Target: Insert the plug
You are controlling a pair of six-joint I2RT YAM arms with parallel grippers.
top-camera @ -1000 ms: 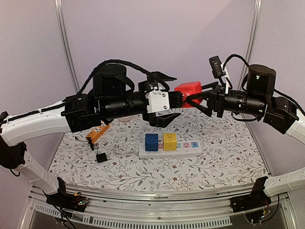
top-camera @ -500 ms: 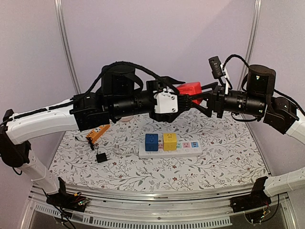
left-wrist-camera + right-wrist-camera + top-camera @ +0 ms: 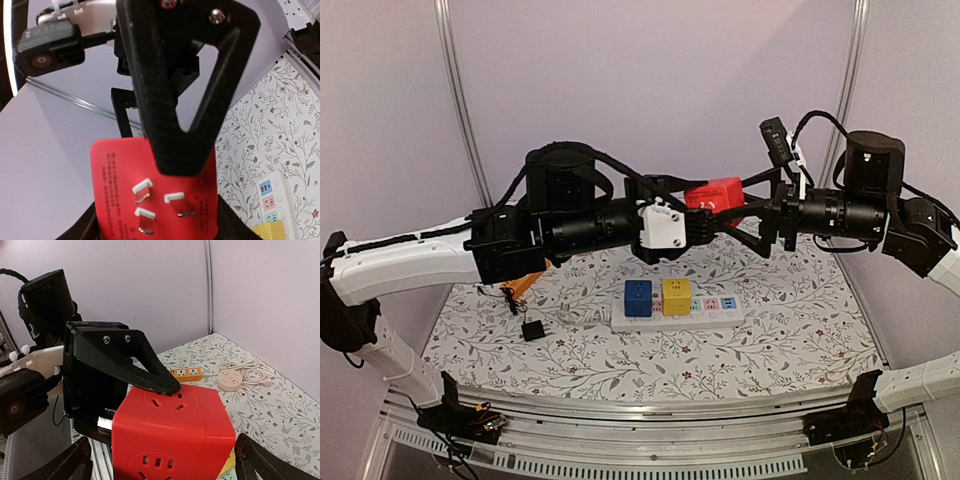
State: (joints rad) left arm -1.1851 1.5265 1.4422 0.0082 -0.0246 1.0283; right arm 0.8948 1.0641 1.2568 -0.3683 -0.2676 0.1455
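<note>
The red cube plug (image 3: 717, 193) hangs in mid-air between both arms, high above the table. My left gripper (image 3: 703, 212) is shut on it. One finger (image 3: 145, 372) lies on its top socket face, and the three-pronged face (image 3: 155, 200) points at the left wrist camera. My right gripper (image 3: 748, 212) is open. Its fingers (image 3: 80, 462) stand wide on either side of the cube (image 3: 172, 437), and the left one is clear of it. The white power strip (image 3: 715, 312) lies on the table below, with a blue cube (image 3: 638, 297) and a yellow cube (image 3: 676, 296) plugged in.
An orange power strip (image 3: 525, 281) and a small black adapter (image 3: 532, 330) lie at the table's left. A round beige socket with a coiled cord (image 3: 232, 380) lies by the back wall. Metal frame posts stand at the back corners.
My left gripper has moved right onto the red cube and closed on it. My right gripper has opened, let go of the cube and drawn back slightly.
</note>
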